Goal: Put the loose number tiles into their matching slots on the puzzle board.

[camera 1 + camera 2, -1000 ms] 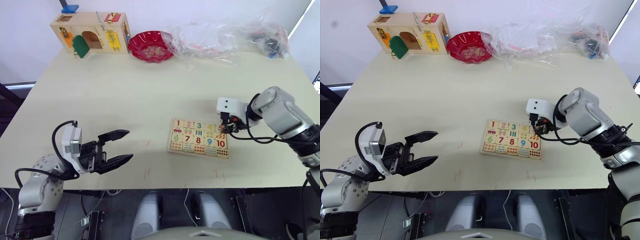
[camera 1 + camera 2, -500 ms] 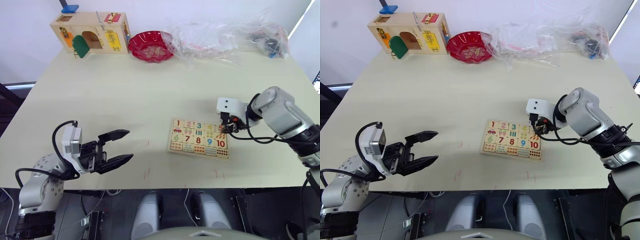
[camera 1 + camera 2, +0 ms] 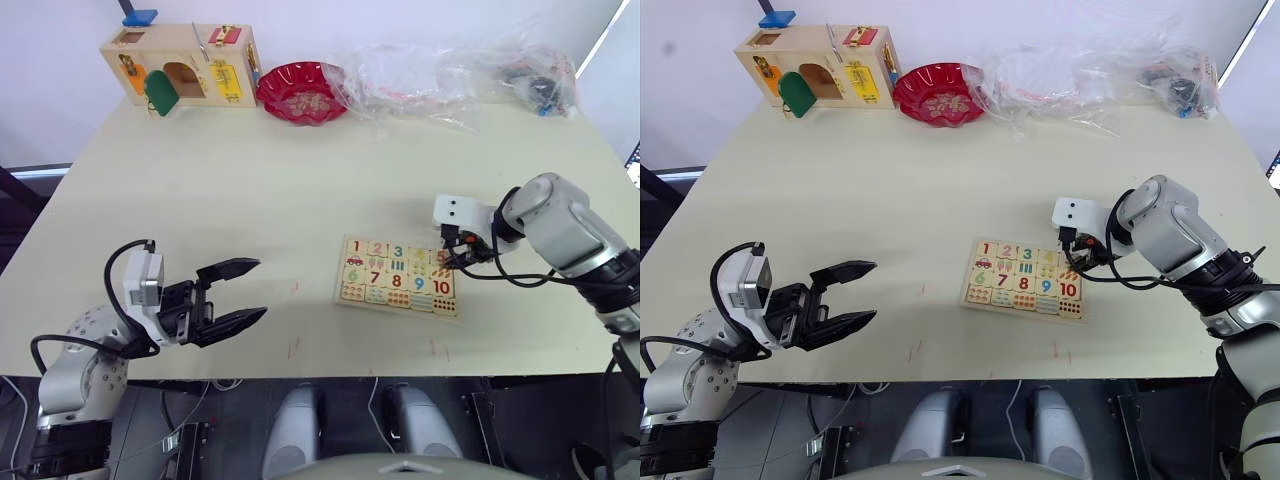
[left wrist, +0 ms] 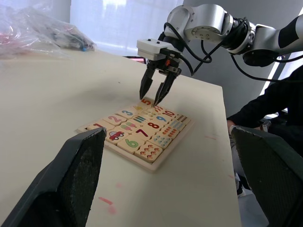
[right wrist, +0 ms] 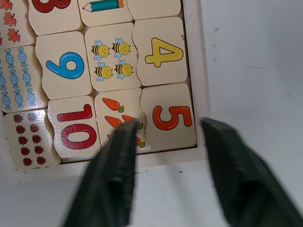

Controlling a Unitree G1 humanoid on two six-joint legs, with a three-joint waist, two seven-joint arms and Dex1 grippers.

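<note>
The puzzle board (image 3: 398, 276) lies flat on the table's right half. Its far row reads 1 (image 3: 356, 246), 2, 3, 4 (image 5: 163, 52), 5 (image 5: 172, 117), each of these number tiles seated flush, so the slots under them are covered. My right gripper (image 3: 447, 262) hangs just above the board's far right corner, open, its fingers straddling the orange 5 without touching it. The left wrist view also has this right gripper (image 4: 151, 98) poised over that corner. My left gripper (image 3: 258, 289) is open and holds nothing, well to the left of the board near the table's front edge.
A wooden box (image 3: 185, 65) with coloured doors stands at the far left. A red bowl (image 3: 302, 92) sits beside it, and crumpled clear plastic bags (image 3: 450, 70) line the far right. A person in dark clothes (image 4: 274, 104) sits off the table's right side.
</note>
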